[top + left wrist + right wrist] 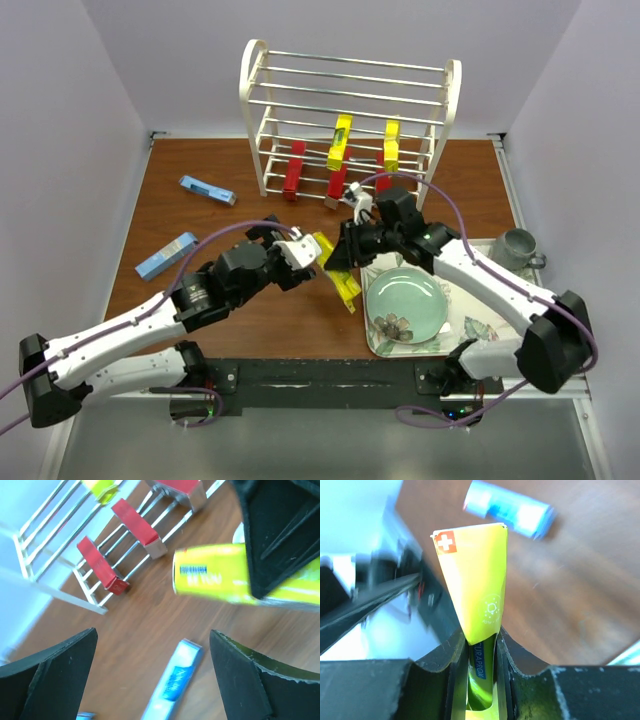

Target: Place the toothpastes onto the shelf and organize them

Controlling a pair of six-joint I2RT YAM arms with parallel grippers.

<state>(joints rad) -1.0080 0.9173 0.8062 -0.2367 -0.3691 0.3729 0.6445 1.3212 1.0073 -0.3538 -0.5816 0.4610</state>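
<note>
The white wire shelf [350, 90] stands at the back centre. Red boxes [293, 170] and yellow boxes [340, 142] lie across its lower rungs; they also show in the left wrist view [140, 527]. Two light blue boxes [207, 190] [166, 256] lie on the table at the left. My right gripper [350, 250] [481, 635] is shut on a yellow box [345, 285] [475, 580], held above the table centre. My left gripper [305, 255] [152, 645] is open and empty beside that box, above a blue box [172, 685].
A floral tray [470, 330] at the right front holds a green plate [405, 298]. A grey mug [515, 248] stands behind it. White walls close in the table on the left, back and right.
</note>
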